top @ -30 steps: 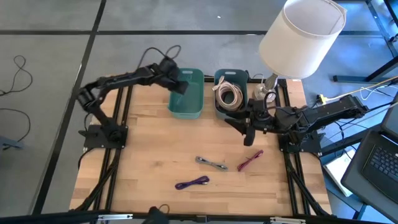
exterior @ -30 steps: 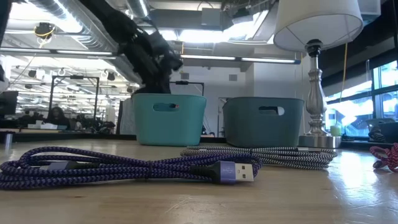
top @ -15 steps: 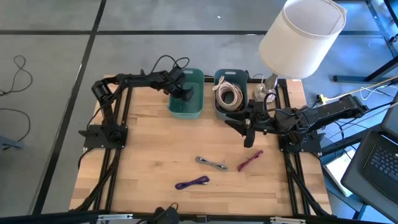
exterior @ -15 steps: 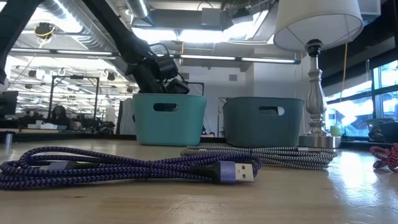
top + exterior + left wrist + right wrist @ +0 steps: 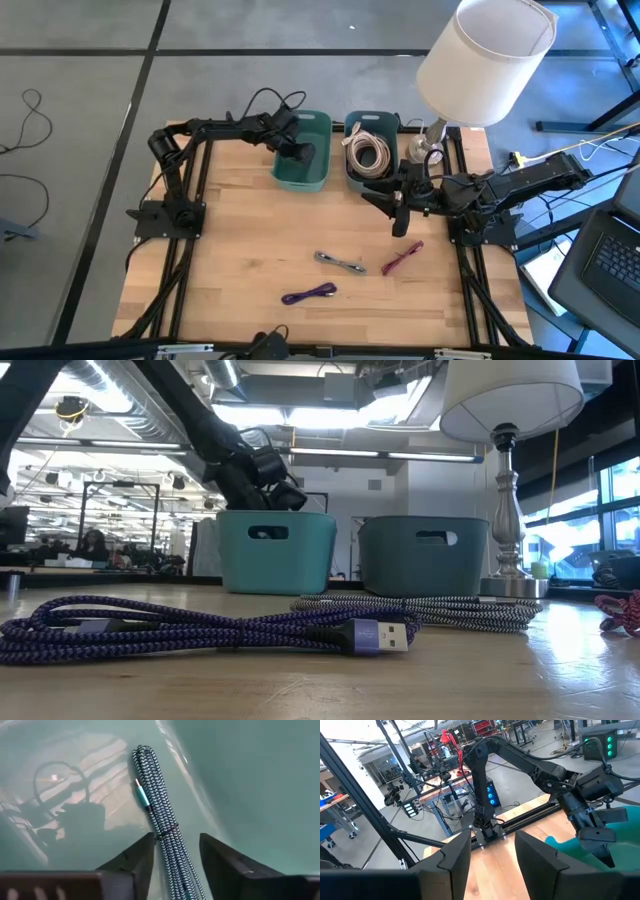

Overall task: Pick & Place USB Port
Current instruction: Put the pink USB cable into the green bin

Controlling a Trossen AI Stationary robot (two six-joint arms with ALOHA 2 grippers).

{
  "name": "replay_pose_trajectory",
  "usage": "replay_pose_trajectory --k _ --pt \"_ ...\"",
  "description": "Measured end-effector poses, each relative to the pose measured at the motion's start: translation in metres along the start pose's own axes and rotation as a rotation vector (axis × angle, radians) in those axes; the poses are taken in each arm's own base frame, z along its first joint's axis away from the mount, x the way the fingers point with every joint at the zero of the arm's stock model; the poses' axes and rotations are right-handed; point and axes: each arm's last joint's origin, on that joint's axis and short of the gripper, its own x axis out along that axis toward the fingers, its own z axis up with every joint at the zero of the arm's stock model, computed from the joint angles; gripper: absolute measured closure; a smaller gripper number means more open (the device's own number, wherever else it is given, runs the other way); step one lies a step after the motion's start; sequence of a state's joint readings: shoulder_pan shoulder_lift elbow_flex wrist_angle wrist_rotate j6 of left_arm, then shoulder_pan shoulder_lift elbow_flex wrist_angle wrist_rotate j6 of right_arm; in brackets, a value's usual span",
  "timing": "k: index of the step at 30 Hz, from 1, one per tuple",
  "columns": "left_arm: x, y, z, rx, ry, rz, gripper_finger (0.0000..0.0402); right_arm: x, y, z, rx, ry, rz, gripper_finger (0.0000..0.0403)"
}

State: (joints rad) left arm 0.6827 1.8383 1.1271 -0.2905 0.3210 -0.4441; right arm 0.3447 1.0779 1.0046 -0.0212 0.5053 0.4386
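**Cable dropped into the teal bin**

The left claw (image 5: 303, 153) hangs over the teal bin (image 5: 318, 176) at the back of the table (image 5: 240, 240), reaching down past its rim. A second ago it was poised at the bin's near-left edge; since then it has swung in over the opening and settled lower. In the left wrist view its fingers stand apart, and a teal-and-white braided USB cable (image 5: 160, 817) lies loose on the bin floor just ahead, its lower part between them. This placement looks done, so the arm can lift clear.

Three cables wait on the table: purple (image 5: 308, 293), grey (image 5: 340, 262) and magenta (image 5: 401, 257). The right claw (image 5: 399, 211) hovers beside the dark bin (image 5: 352, 124) (already holding a coiled cable), open and empty, unmoved throughout.
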Motion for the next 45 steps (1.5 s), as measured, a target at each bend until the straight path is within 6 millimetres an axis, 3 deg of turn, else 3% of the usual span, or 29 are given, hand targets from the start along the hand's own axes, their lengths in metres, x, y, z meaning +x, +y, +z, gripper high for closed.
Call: replay_pose_trajectory --k 3,5,8,12,17,21,24,28,33,41,45 --pt "-0.008 -0.003 0.002 0.014 -0.020 -0.009 0.0231 0.000 0.000 0.000 0.015 0.000 0.001 0.0245" --pt "-0.026 -0.008 0.005 0.036 -0.052 -0.019 0.0227 0.000 0.000 0.000 0.024 0.003 0.007 0.0245" --pt "-0.069 -0.022 0.014 0.104 -0.111 -0.014 0.0229 -0.001 0.001 -0.001 0.024 0.007 0.012 0.0245" --pt "-0.146 -0.046 0.008 0.241 -0.149 0.033 0.0239 -0.001 0.002 -0.001 0.023 0.012 0.013 0.0245" --pt "-0.230 -0.082 -0.047 0.450 -0.024 -0.102 0.0243 -0.002 0.003 -0.002 0.027 0.018 0.021 0.0245" --pt "-0.274 -0.099 -0.100 0.557 0.060 -0.274 0.0238 -0.002 0.003 -0.005 0.027 0.042 0.018 0.0245" --pt "-0.300 -0.106 -0.131 0.586 0.059 -0.359 0.0238 -0.003 0.000 -0.014 0.022 0.151 0.031 0.0245" --pt "-0.324 -0.104 -0.157 0.586 -0.019 -0.333 0.0244 -0.011 -0.012 -0.044 0.099 0.505 -0.040 0.0245" --pt "-0.340 -0.098 -0.168 0.535 -0.137 -0.277 0.0250 -0.023 -0.017 -0.073 0.163 0.855 -0.128 0.0250" --pt "-0.345 -0.113 -0.157 0.628 -0.395 -0.264 0.0252 -0.036 -0.022 -0.106 -0.024 1.364 -0.061 0.0295" --pt "-0.341 -0.128 -0.148 0.693 -0.469 -0.293 0.0252 -0.034 -0.023 -0.114 -0.143 1.451 0.025 0.0297"
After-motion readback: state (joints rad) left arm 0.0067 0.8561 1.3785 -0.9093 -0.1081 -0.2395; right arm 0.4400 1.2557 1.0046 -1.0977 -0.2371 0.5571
